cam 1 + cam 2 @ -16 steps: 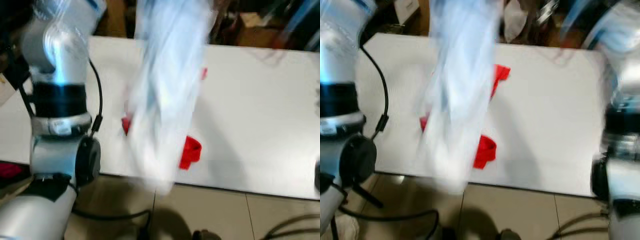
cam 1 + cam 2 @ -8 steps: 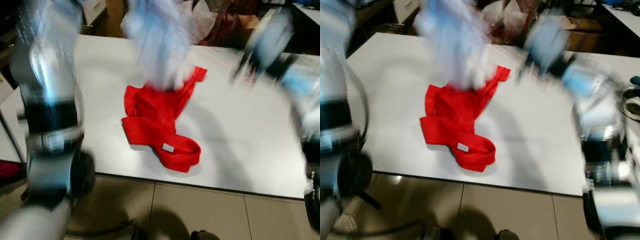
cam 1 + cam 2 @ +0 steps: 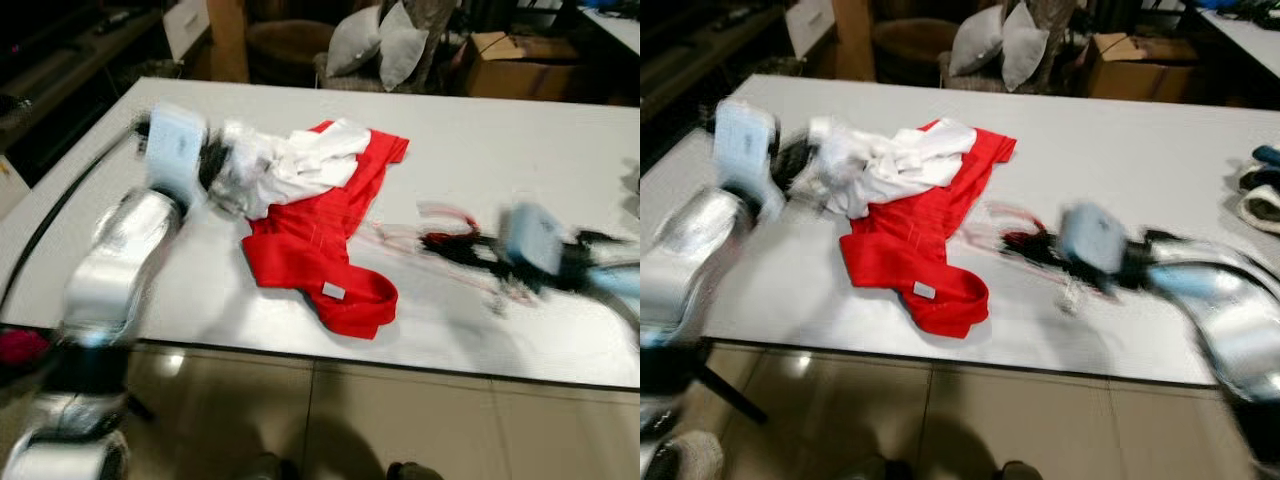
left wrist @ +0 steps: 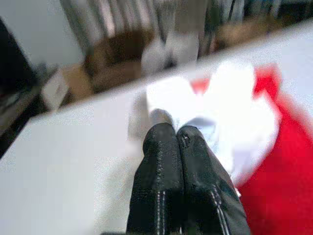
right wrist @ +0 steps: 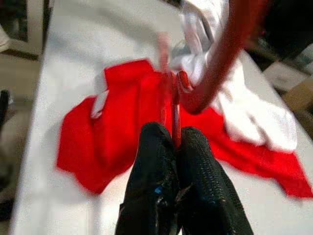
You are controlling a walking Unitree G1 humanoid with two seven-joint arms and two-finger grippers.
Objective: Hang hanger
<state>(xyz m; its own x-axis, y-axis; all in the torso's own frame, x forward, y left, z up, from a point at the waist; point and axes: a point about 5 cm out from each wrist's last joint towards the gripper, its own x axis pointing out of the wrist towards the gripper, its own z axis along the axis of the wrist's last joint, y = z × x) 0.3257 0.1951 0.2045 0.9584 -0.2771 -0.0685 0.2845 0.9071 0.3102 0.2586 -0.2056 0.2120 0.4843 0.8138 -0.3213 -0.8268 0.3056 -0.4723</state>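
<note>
The right gripper (image 5: 177, 143) has its two black fingers pressed together on the thin red shaft of a red plastic hanger (image 5: 215, 68), whose thick curved arm rises beyond the fingertips in the right wrist view. In the eye views this gripper (image 3: 440, 243) is blurred and sits low over the white surface (image 3: 520, 150) toward its near right part, with faint red streaks of the hanger (image 3: 440, 215) around it, so the hanger's outline there cannot be made out. Near the front edge of the surface, left of the middle, lies a crumpled red cloth garment (image 3: 320, 250) with a small white label (image 3: 331, 290) on its nearest fold; it stretches away toward the far side. Farther along, a rumpled white cloth garment (image 3: 300, 165) lies over the red garment's far left part. The left gripper (image 4: 175, 134) has its fingers shut against each other, the tips touching the edge of the white garment; a fold of the cloth lies right at the tips, but whether it is pinched between them cannot be told. In the eye views the left gripper (image 3: 215, 165) is blurred, near the left edge of the surface. Beyond the far edge stand two grey cushions (image 3: 385, 45) and a brown cardboard box (image 3: 515, 65).
</note>
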